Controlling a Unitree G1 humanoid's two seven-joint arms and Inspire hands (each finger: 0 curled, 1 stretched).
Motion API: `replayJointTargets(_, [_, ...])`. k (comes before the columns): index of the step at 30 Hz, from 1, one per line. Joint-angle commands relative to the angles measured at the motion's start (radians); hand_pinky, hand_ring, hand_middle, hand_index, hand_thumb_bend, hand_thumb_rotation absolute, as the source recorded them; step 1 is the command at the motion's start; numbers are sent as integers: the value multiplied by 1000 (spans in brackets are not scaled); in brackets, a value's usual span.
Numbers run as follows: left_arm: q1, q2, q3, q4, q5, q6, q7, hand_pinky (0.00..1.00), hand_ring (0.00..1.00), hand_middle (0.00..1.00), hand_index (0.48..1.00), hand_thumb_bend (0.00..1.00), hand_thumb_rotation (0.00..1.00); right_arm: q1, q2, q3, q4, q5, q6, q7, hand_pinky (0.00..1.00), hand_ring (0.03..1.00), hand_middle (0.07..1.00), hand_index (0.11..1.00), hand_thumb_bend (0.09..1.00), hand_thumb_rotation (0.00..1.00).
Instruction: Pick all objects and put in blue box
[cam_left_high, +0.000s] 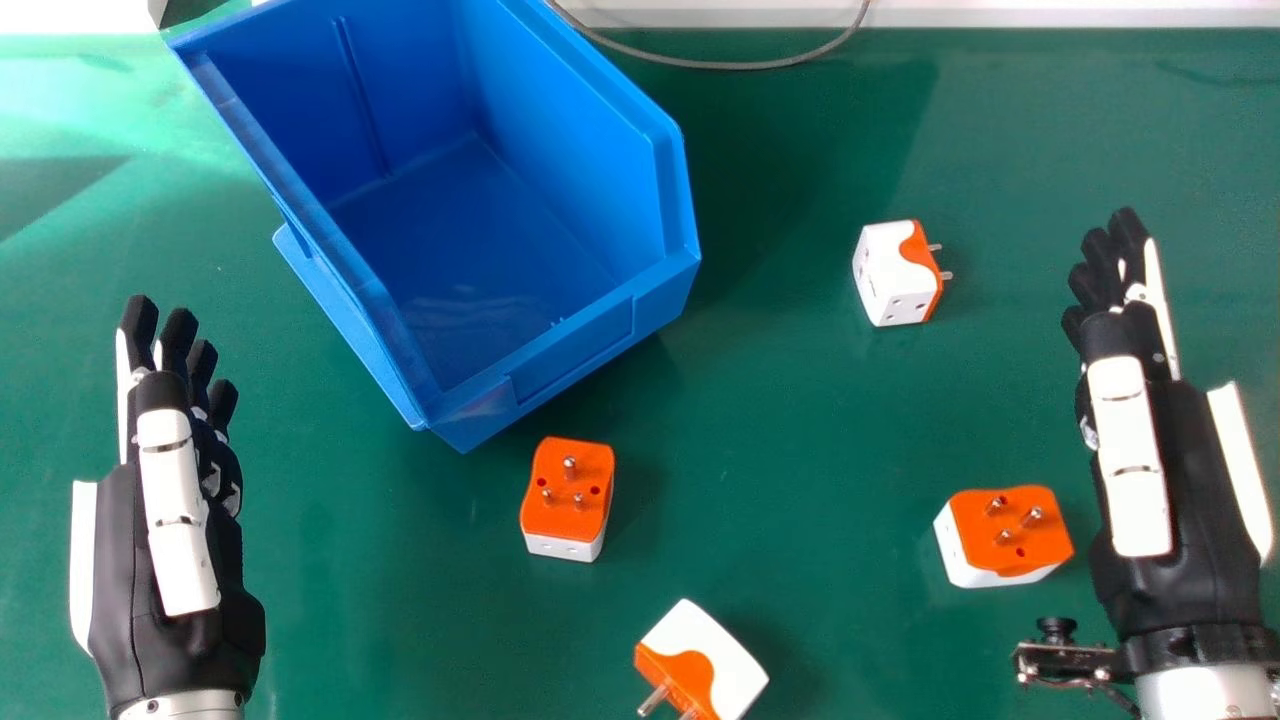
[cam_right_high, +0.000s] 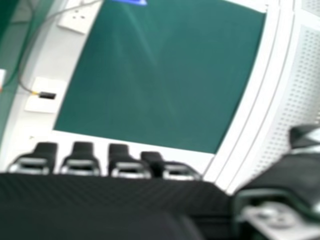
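My left hand (cam_left_high: 180, 500) is at the left of the head view, open and empty, left of the blue box (cam_left_high: 570, 370). My right hand (cam_left_high: 1130, 450) is at the right, also open with nothing in it; in the right hand view its fingers line the bottom edge, the hand (cam_right_high: 120, 195) dark. Several orange and white plug adapters lie on the green table: one adapter (cam_left_high: 568, 490) near the box's front corner, one adapter (cam_left_high: 715, 660) at the bottom, one adapter (cam_left_high: 1010, 535) just left of my right hand, and another adapter (cam_left_high: 895, 272) farther back. The box holds nothing visible.
A grey cable (cam_left_high: 730, 66) curves over the back edge of the green table (cam_left_high: 800, 420). In the right hand view there are a white socket plate (cam_right_high: 77, 20), a cable (cam_right_high: 22, 75) and a perforated white surface (cam_right_high: 292, 80).
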Motion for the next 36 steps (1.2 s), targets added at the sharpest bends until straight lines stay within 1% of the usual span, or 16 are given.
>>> replayJointTargets(1, [-5,3,2,-21,4,-6,1,991,971,975,978,382,946,-10,-2,-5,-20,-3,-19,-4,1000,1000,1000,1000,223,1000])
replayJointTargets(3, [-7,3,3,-19,3,-6,2,989,970,974,977,383,942,-11,-1,-5,-19,-8,-22,-8,1000,1000,1000,1000,223,1000])
replayJointTargets(8, [-7,9,5,-15,-1,-9,-7,985,967,974,975,396,905,-5,3,-3,-20,-7,-21,-8,1000,1000,1000,1000,226,1000])
replayJointTargets(13, [-1,7,4,-22,-4,-1,-7,984,965,971,968,405,869,-2,10,-5,-13,-6,-31,-11,1000,1000,1000,1000,224,1000])
replayJointTargets(15, [2,5,4,-25,-6,-2,-8,984,963,968,963,408,848,2,8,-8,-19,-26,-26,-20,1000,1000,1000,1000,223,1000])
replayJointTargets(18, [6,2,4,-29,-3,1,-1,978,958,961,955,416,822,6,-9,-17,-19,-67,-42,-31,1000,1000,1000,1000,222,1000])
replayJointTargets(21, [6,-3,7,-25,-3,-6,3,966,950,955,947,419,807,11,-34,-37,-11,-92,-51,-34,1000,1000,1000,1000,212,1000])
replayJointTargets(23, [8,-4,6,-27,-3,-6,4,957,944,950,945,412,803,16,-55,-49,-16,-128,-48,-43,1000,1000,1000,1000,215,956])
replayJointTargets(24, [10,-5,6,-29,-3,-5,4,957,944,950,945,412,803,21,-68,-55,-29,-152,-37,-48,1000,1000,1000,1000,215,956])
replayJointTargets(25, [11,-5,6,-29,-4,-4,4,953,942,949,944,408,801,25,-82,-60,-40,-170,-29,-49,1000,1000,1000,1000,219,922])
replayJointTargets(26, [11,-5,6,-29,-5,-6,3,953,942,949,944,408,801,31,-100,-65,-49,-187,-28,-44,1000,1000,1000,1000,219,922])
replayJointTargets(27, [12,-4,7,-29,-4,-7,2,951,940,947,944,408,800,36,-128,-73,-55,-206,-39,-36,1000,1000,1000,1000,244,883])
replayJointTargets(31, [15,-7,8,-31,-2,-11,5,946,936,944,946,403,803,58,-215,-98,-99,-277,-27,-14,986,996,1000,1000,440,706])
replayJointTargets(32, [17,-8,7,-33,-2,-10,6,946,936,944,946,403,803,65,-226,-101,-114,-281,-15,-8,986,996,1000,1000,440,706])
replayJointTargets(33, [18,-9,7,-35,-1,-9,7,942,934,942,944,401,803,70,-237,-104,-126,-289,-5,-4,979,993,1000,1000,481,674])
replayJointTargets(36, [19,-8,9,-32,1,-8,6,941,932,940,942,399,803,80,-260,-105,-153,-333,18,-4,971,988,1000,997,519,635])
